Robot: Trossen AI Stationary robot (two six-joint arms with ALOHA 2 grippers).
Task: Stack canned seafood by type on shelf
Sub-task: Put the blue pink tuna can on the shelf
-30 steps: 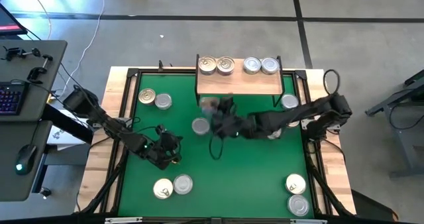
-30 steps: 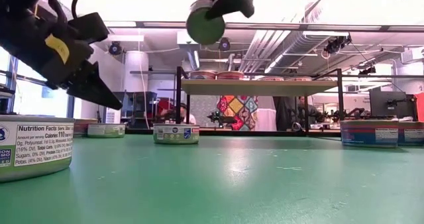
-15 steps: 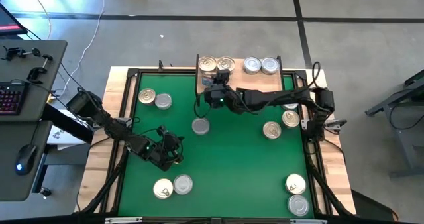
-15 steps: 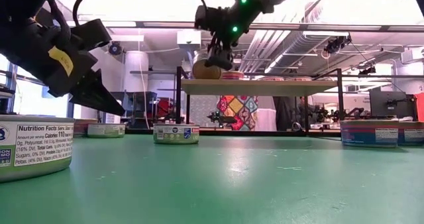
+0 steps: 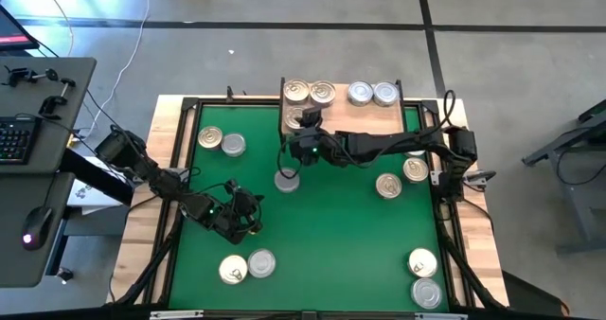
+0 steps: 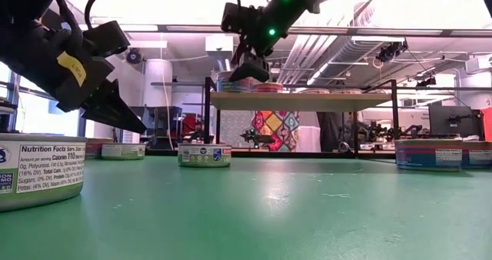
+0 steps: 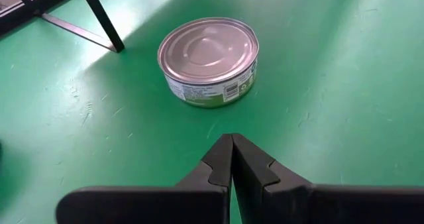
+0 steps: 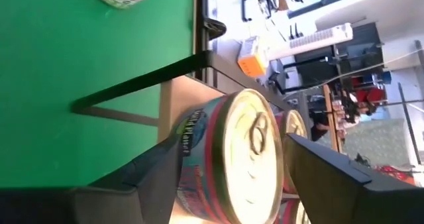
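The wooden shelf [image 5: 365,119] carries two golden-lidded cans [image 5: 310,93] and two silver-lidded cans [image 5: 371,94] along its far edge. My right gripper [image 5: 301,135] reaches in from the table's right to the shelf's left near part, opening around a golden-lidded can [image 8: 232,158] that shows level on the board in the low view [image 6: 229,83]. My left gripper [image 7: 232,151] is shut and hovers over the green mat [image 5: 331,235], apart from a silver-lidded can [image 7: 209,61] standing on the mat ahead of it. My right gripper is rolled on its side, so one finger [image 8: 152,177] lies by the can's lower wall [image 8: 189,161] and the other finger [image 8: 324,171] over its pull-tab lid [image 8: 255,151]. It comes level from the table's right. The can lies flat, lid up, at the board's near part.
More cans stand on the mat: two at the far left [image 5: 221,142], two at the near left [image 5: 247,266], two right of the middle [image 5: 401,176], two in the near right corner [image 5: 424,276]. The shelf's black legs [image 7: 99,18] stand near the silver can.
My right gripper has carried the can from above the mat's middle toward the far edge and onto the shelf's left near part. The can, first held high on edge with its round face toward the near side, has turned flat. My left arm has kept still.
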